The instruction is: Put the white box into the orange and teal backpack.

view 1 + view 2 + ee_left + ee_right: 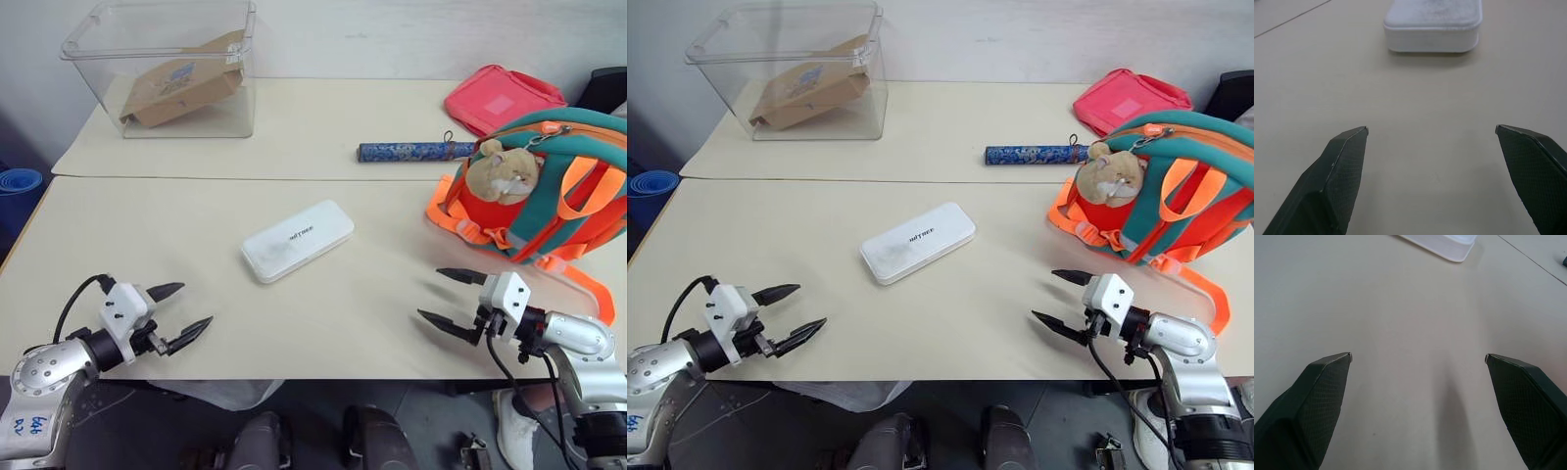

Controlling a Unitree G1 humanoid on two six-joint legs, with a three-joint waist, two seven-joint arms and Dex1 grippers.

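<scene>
1. Left tool (179, 307) sits at about 7 o'clock on the desk (372, 304), prongs spread wide, grasping nothing
2. Right tool (449, 297) at about 4 o'clock, same deal, released and empty, aimed toward the middle
3. white box (297, 240) lies flat near the centre of the desk, between both tools and well apart from each
4. orange and teal backpack (549, 191) stands at 3 o'clock with a plush hamster charm (502, 172) on its front
5. pink pouch (502, 98) and a blue patterned tube (415, 151) at 1 o'clock, clear bin (167, 69) holding a cardboard package (181, 90) at 11
</scene>
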